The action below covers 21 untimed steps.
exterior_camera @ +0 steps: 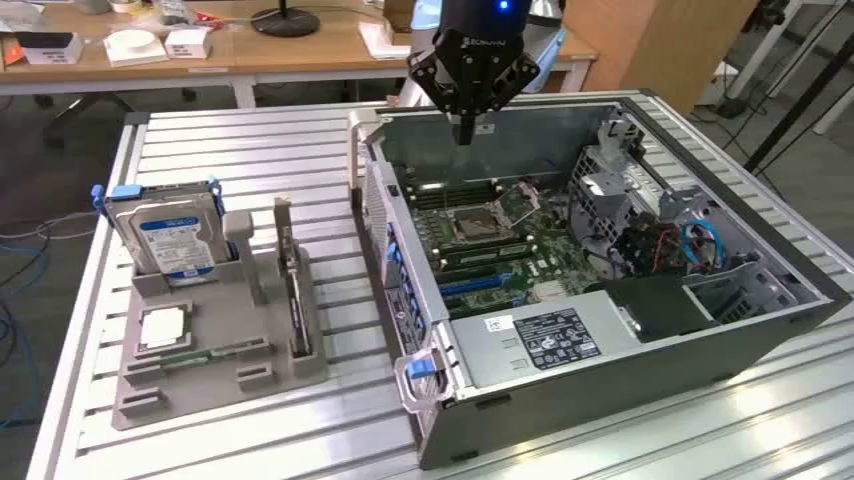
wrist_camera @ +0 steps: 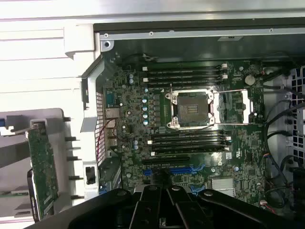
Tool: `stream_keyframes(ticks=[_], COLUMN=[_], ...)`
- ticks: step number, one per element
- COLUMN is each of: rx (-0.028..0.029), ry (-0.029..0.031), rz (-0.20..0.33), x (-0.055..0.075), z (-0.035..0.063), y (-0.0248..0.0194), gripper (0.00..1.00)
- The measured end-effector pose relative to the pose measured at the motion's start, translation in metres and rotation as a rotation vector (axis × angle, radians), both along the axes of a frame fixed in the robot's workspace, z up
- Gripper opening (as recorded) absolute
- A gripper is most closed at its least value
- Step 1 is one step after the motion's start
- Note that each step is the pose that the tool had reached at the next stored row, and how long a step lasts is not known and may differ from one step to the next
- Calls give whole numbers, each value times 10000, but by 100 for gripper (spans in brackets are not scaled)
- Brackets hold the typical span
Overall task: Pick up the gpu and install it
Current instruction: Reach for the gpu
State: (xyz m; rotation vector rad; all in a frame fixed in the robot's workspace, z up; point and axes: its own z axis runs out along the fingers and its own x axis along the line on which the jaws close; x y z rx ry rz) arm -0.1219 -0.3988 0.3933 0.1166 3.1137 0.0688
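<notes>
1. The gripper (exterior_camera: 465, 135) is hanging over the inside of the case (exterior_camera: 694, 360). Its fingers are pinched fully together and it's gripping nothing at all.
2. The gpu (exterior_camera: 295, 300) is sitting well apart from the gripper. It's standing on its long edge in a slot of the grey holder (exterior_camera: 227, 385), on the holder's side closest to the case, and nothing is touching it. In the wrist view its green board is showing just outside the case's wall.
3. The holder is resting on the slatted bench (exterior_camera: 267, 150), toward the edge on the exterior view's left. The case is taking up the side on the exterior view's right, lying flat with its open side facing up. The two are sitting near each other with a narrow strip of bench between them.
4. A hard drive (exterior_camera: 167, 235) with a blue label is standing upright at the holder's far corner, in a carrier with blue tabs.
5. Inside the case, the motherboard (wrist_camera: 138, 124) is lying flat and facing up at the wrist camera. The socket (wrist_camera: 190, 109) is sitting in the middle of it with its metal frame swung open beside it, and black slots are running along both sides.
6. Blue slots (wrist_camera: 181, 169) are showing right by the gripper's black body in the wrist view.
7. Blue and black cables (exterior_camera: 694, 245) are curling around in the case's corner on the exterior view's right.
8. A wooden desk (exterior_camera: 160, 60) with a few small boxes on it is standing behind the bench.
</notes>
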Motion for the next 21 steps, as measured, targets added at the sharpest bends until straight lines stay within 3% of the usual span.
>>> stream_keyframes(ticks=[21], rx=[0], ry=[0], rz=[0], x=[-69], z=[0], y=[0], gripper=[11])
